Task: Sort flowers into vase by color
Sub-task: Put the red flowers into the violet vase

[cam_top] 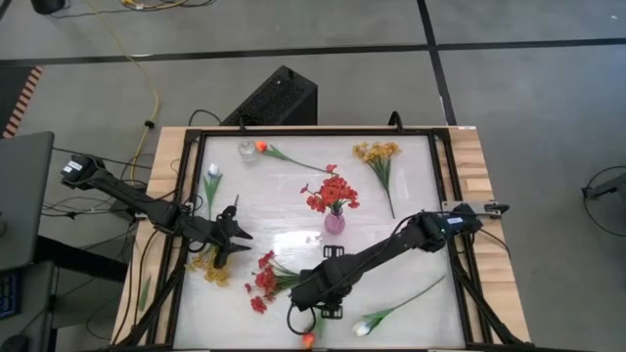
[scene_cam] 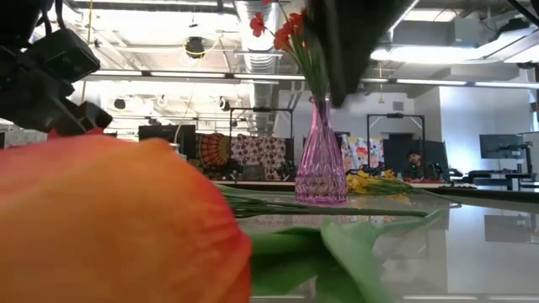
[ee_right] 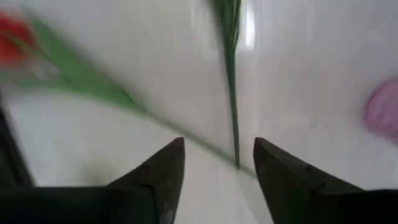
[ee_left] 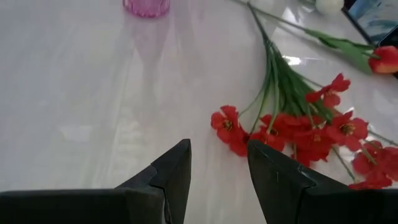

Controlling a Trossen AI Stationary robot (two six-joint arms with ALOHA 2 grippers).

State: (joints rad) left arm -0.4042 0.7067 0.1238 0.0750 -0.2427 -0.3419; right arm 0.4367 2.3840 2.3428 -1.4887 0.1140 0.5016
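Observation:
A pink glass vase [cam_top: 334, 223] stands mid-table and holds a red spray [cam_top: 333, 191]; the low view shows it too [scene_cam: 320, 160]. A second red spray [cam_top: 264, 279] lies on the table near the front left. My left gripper [cam_top: 238, 235] is open, and this spray lies just beyond its fingertips [ee_left: 298, 130]. My right gripper [cam_top: 330, 277] is open, low over the near edge. A thin green stem [ee_right: 233, 93] runs between its fingers. An orange tulip [cam_top: 308, 339] lies at the near edge and fills the low view [scene_cam: 109, 219].
A white tulip [cam_top: 364, 328] lies near the front edge and another [cam_top: 212, 174] at the left. Yellow sprays lie at the far right [cam_top: 378, 153] and the near left [cam_top: 210, 271]. An orange tulip [cam_top: 262, 147] lies by a clear glass [cam_top: 247, 150] at the far edge.

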